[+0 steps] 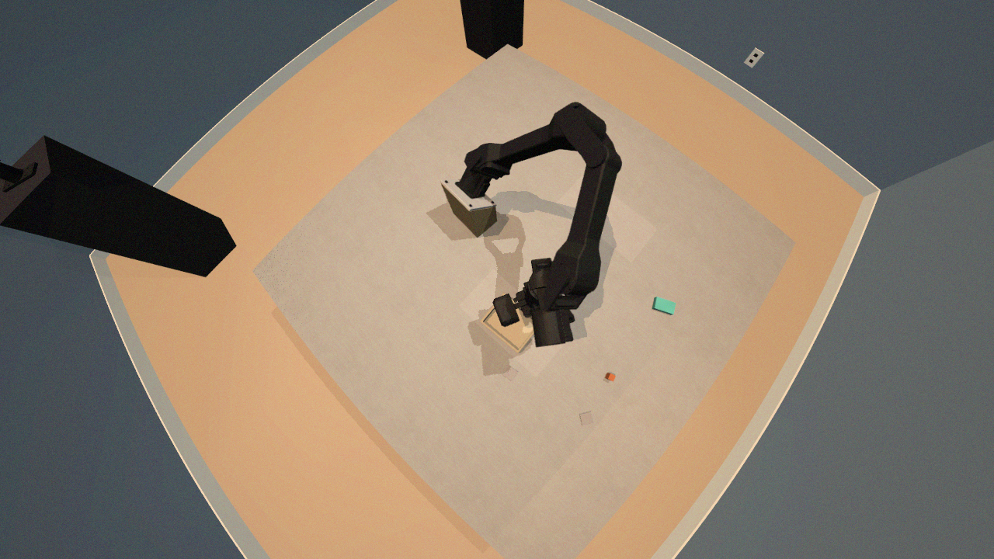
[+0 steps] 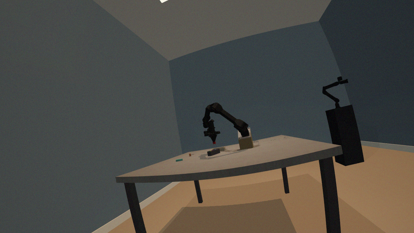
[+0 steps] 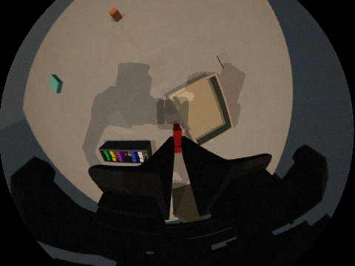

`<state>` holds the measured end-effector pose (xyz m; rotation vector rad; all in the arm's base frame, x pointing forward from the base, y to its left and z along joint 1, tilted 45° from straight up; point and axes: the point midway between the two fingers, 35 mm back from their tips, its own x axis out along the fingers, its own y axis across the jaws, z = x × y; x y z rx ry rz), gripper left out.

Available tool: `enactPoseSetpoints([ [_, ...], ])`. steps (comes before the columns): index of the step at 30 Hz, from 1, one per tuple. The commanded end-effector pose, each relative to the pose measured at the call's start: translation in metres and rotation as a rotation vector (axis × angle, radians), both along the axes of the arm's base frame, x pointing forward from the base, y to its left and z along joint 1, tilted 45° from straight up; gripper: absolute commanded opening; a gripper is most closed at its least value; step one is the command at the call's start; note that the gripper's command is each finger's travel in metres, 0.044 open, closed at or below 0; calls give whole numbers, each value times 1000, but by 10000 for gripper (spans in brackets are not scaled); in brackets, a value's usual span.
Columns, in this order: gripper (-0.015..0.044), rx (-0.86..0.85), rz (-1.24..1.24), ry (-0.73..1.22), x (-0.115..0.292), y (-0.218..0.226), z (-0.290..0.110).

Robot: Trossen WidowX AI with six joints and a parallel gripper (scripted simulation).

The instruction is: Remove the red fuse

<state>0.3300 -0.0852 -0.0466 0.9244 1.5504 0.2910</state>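
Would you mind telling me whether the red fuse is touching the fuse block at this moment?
Apart. The exterior view shows the red fuse held in the gripper, hanging well above the fuse block with bare wall between them.

Bare test room: blue-grey walls (image 2: 86, 86), lone table (image 2: 260, 162), mounted arm (image 2: 228, 116).
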Motion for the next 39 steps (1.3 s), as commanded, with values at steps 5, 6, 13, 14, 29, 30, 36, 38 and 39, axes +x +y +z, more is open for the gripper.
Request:
enactPoseSetpoints([
  [5, 0, 5, 8, 6, -6, -28, -34],
  [6, 0, 5, 8, 6, -7, -31, -39],
  [13, 0, 9, 10, 4, -11, -43, -54],
  [14, 0, 9, 10, 4, -11, -43, -54],
  [29, 0, 10, 9, 4, -9, -26, -72],
  [30, 0, 10, 10, 4, -9, -25, -73],
  [36, 0, 11, 10, 4, -9, -18, -79],
  [38, 0, 11, 10, 4, -8, -16, -81],
  [39, 0, 11, 10, 4, -8, -15, -82],
])
